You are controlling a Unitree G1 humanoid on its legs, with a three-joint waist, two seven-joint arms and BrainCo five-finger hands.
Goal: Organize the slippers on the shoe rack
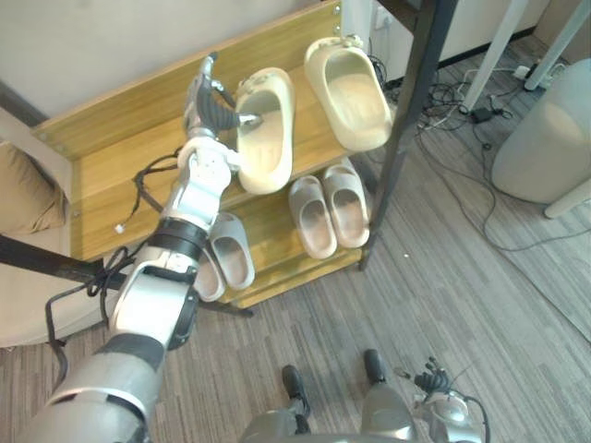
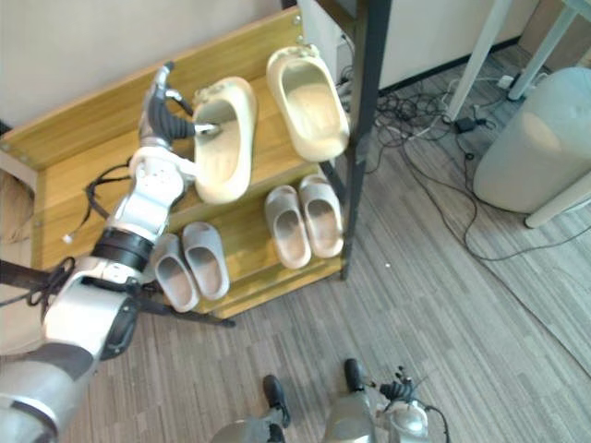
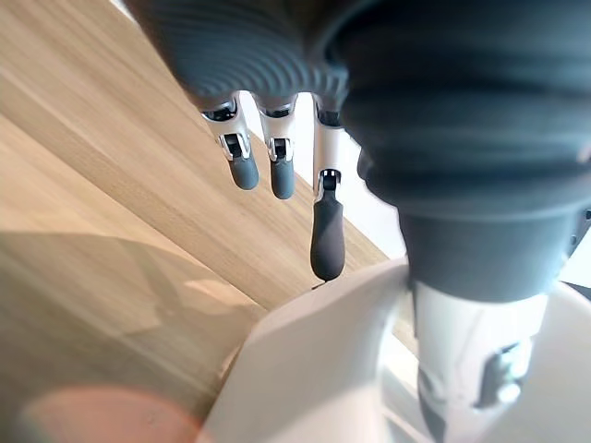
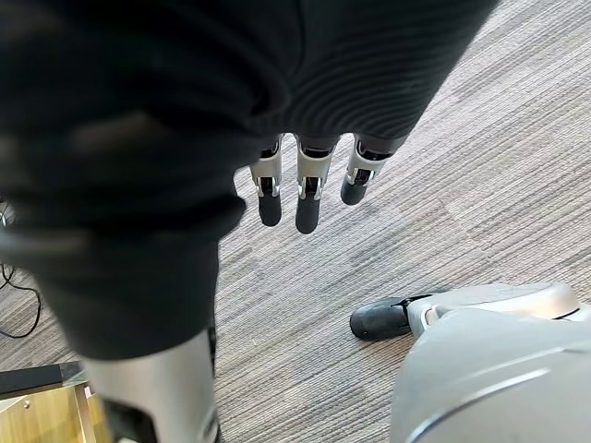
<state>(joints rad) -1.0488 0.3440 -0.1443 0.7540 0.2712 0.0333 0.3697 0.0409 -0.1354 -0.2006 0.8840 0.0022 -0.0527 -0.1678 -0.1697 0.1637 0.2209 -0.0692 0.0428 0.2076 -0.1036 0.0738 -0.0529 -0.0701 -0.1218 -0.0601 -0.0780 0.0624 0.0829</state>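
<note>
Two big cream slippers lie on the top shelf of the wooden shoe rack (image 1: 111,175). The left one (image 1: 266,129) is angled, and the right one (image 1: 349,85) sits further back. My left hand (image 1: 205,100) is at the left slipper's side with its fingers (image 3: 325,231) straight and open. Its thumb reaches over the slipper's edge (image 3: 314,332). On the lower shelf stand a beige pair (image 1: 330,210) and a grey pair (image 1: 226,254). My right hand (image 4: 305,198) hangs open above the carpet, holding nothing.
A black metal post (image 1: 406,120) stands just right of the rack. Cables (image 1: 462,101) trail over the carpet behind it. A grey rounded seat (image 1: 545,138) and white table legs (image 1: 489,46) are at the right. A tan cushion (image 1: 23,194) is at the left.
</note>
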